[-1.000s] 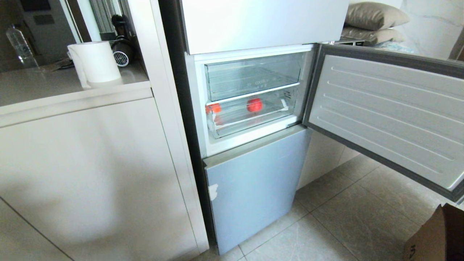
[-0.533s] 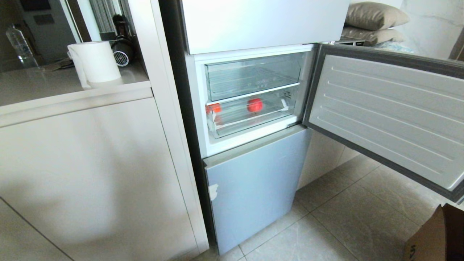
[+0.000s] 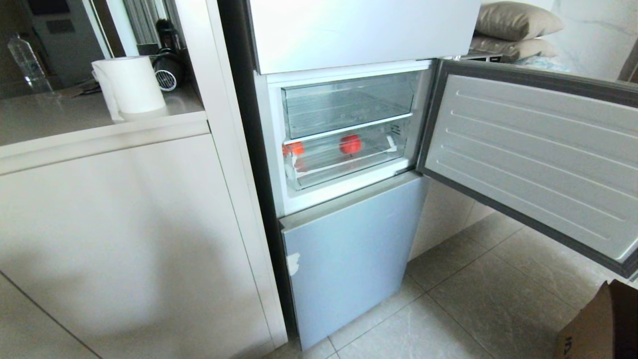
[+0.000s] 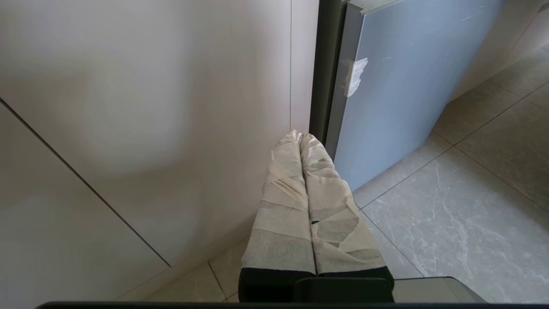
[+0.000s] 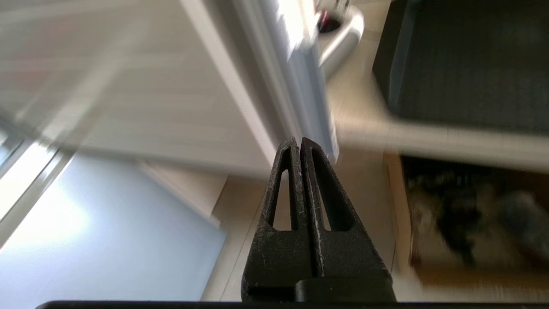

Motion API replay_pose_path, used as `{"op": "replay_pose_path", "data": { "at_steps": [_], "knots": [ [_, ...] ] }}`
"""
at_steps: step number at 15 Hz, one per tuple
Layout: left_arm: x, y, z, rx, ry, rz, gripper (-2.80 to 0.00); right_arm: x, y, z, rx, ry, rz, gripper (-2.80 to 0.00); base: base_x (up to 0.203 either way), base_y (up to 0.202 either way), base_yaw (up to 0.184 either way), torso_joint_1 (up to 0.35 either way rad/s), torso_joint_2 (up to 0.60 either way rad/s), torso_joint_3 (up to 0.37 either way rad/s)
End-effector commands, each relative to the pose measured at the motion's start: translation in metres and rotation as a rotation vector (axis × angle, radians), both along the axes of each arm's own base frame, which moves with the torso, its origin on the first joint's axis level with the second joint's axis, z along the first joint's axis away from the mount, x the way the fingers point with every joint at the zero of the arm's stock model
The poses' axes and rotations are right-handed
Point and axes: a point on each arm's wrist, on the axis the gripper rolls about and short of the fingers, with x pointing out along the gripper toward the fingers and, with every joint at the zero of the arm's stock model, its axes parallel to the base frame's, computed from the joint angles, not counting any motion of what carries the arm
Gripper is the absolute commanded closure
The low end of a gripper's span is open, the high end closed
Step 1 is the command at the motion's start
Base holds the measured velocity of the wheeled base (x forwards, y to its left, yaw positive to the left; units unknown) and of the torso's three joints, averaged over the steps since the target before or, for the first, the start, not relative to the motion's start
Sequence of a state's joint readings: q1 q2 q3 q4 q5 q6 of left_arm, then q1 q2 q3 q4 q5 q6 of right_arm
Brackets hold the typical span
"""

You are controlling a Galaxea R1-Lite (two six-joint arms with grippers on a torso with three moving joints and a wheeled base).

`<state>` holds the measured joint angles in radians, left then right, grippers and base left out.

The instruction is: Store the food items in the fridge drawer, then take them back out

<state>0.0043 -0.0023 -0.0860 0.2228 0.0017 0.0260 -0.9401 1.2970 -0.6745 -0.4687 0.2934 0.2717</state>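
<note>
Both food items sit inside the fridge drawer, so storing looks done and taking them out is left. One food item lies at the drawer's left end, the other near its middle. The drawer's long axis runs left to right, its front lip facing out. The left gripper and right gripper have fingers pressed together, empty.

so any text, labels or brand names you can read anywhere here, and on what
None can be read.
cardboard box: a dark mark near its lower edge, too small to make out.
fridge drawer: a small white mark on its right inner wall, illegible.
lower fridge door: a white scuffed patch at its left edge, no lettering.
</note>
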Motion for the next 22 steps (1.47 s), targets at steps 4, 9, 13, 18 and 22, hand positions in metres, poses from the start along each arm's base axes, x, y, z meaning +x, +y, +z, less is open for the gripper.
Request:
{"op": "replay_pose_path", "data": {
  "at_steps": [4, 9, 13, 18, 22],
  "knots": [
    [0.000, 0.000, 0.000, 0.000, 0.004, 0.001, 0.00, 0.005, -0.056, -0.002, -0.037, -0.040, -0.106, 0.00, 0.000, 0.000, 0.000, 0.000, 0.00, 0.000],
    [0.000, 0.000, 0.000, 0.000, 0.004, 0.001, 0.00, 0.002, -0.080, 0.024, -0.018, -0.175, -0.163, 0.00, 0.000, 0.000, 0.000, 0.000, 0.00, 0.000],
    [0.000, 0.000, 0.000, 0.000, 0.004, 0.002, 0.00, 0.004, -0.103, 0.031, 0.053, -0.270, -0.182, 0.00, 0.000, 0.000, 0.000, 0.000, 0.00, 0.000],
    [0.000, 0.000, 0.000, 0.000, 0.004, 0.000, 0.00, 0.010, -0.127, 0.035, 0.289, -0.513, -0.040, 0.00, 0.000, 0.000, 0.000, 0.000, 0.00, 0.000],
    [0.000, 0.000, 0.000, 0.000, 0.004, 0.001, 0.00, 0.023, -0.164, 0.031, 0.432, -0.582, 0.050, 0.00, 0.000, 0.000, 0.000, 0.000, 0.00, 0.000]
  ]
}}
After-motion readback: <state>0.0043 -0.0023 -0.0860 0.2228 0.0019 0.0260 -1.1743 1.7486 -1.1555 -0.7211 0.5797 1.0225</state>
